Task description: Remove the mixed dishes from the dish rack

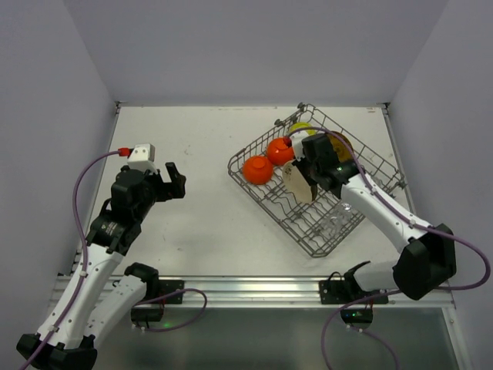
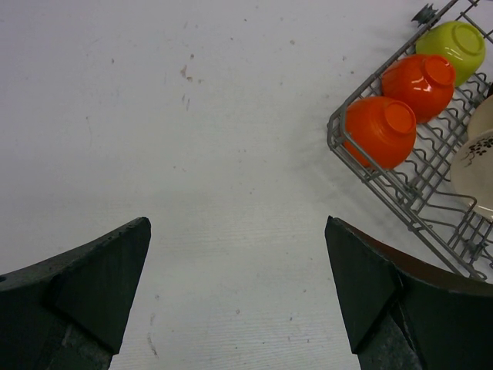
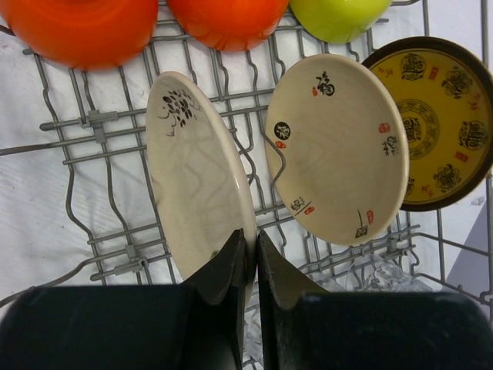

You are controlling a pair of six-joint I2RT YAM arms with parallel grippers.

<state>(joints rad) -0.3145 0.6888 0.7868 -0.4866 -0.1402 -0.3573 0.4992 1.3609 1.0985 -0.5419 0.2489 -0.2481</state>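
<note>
Within right pincer (image 3: 252, 240), beige plate (image 3: 192, 185)

On the desk (image 1: 200, 231), well to the right of the left jaws: dish rack (image 1: 269, 208). In the rack, on edge, rim pinched between the right jaws: left plate (image 3: 196, 200). Just right of it, middle plate (image 3: 339, 146), then right plate (image 3: 443, 123). Beyond the right jaws, side by side: left bowl (image 3: 81, 27), middle bowl (image 3: 223, 19), right bowl (image 3: 339, 15). Below the plates, near the right jaws: glasses (image 1: 339, 218).
</note>
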